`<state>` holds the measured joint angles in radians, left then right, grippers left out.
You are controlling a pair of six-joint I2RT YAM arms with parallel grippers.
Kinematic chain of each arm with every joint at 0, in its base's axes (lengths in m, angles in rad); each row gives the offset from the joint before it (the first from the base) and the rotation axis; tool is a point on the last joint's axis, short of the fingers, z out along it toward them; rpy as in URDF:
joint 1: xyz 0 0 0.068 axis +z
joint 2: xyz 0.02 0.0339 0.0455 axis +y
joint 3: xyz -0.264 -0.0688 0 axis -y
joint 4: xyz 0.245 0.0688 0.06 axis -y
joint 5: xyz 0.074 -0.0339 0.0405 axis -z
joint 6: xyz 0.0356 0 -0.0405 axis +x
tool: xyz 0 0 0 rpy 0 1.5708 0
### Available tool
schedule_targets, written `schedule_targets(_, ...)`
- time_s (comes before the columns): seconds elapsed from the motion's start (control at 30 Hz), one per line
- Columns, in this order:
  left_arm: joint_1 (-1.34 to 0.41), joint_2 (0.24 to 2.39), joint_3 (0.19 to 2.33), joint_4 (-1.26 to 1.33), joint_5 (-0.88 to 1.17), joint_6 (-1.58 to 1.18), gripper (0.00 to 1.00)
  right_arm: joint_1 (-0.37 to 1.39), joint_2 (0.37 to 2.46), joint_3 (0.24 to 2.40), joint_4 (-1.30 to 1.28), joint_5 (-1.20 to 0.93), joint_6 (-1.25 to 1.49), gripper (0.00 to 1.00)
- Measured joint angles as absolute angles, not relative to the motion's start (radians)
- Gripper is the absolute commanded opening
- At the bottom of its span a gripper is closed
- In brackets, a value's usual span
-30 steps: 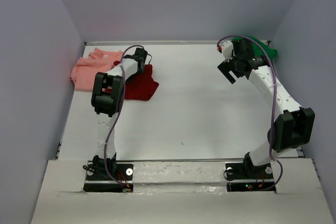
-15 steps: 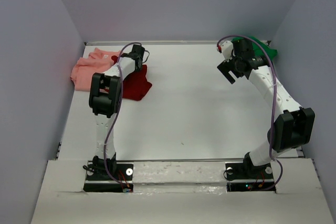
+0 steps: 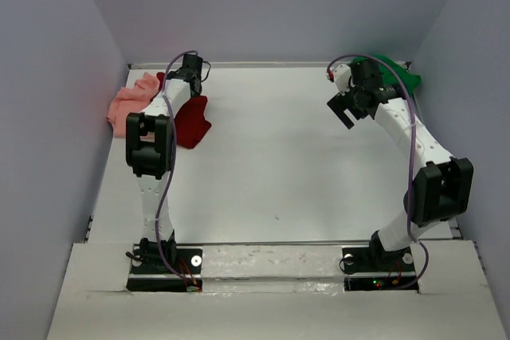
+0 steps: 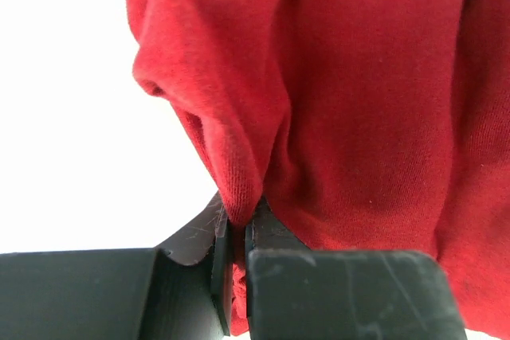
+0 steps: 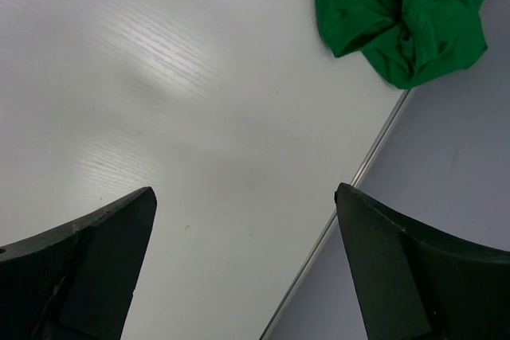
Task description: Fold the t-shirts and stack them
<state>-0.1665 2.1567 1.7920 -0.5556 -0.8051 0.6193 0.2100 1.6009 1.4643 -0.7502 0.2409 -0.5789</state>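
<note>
Since a second ago the left gripper (image 4: 237, 232) has swung out toward the far left corner. It has dragged the dark red shirt (image 3: 191, 121) with it across the bench (image 3: 287, 165) toward the left edge. The right arm has hardly shifted.

Working back from the near edge, the middle of the bench is bare white. Toward the far left the dark red shirt lies bunched on the surface, its far end lifted. The left gripper's fingers are pressed together on a fold of that cloth, which in the wrist view hangs from the pinch in soft ridges. The pink shirt (image 3: 127, 109) lies crumpled beside it against the left edge, and the red cloth overlaps or touches its right side; I cannot tell which.

On the right, the right gripper (image 5: 243, 191) hangs over bare bench with its fingers spread wide and nothing between them. Beyond it the green shirt (image 5: 406, 13) sits in a rumpled heap in the far right corner, at the bench's edge, next to the grey wall (image 5: 446, 165).
</note>
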Motion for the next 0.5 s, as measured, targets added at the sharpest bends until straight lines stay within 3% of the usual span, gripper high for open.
schedule_targets(0.5,-0.151,2.156,1.982,-0.568,-0.764,0.622,0.0,0.21,1.601,1.422,-0.754,0.215,-0.567,0.99)
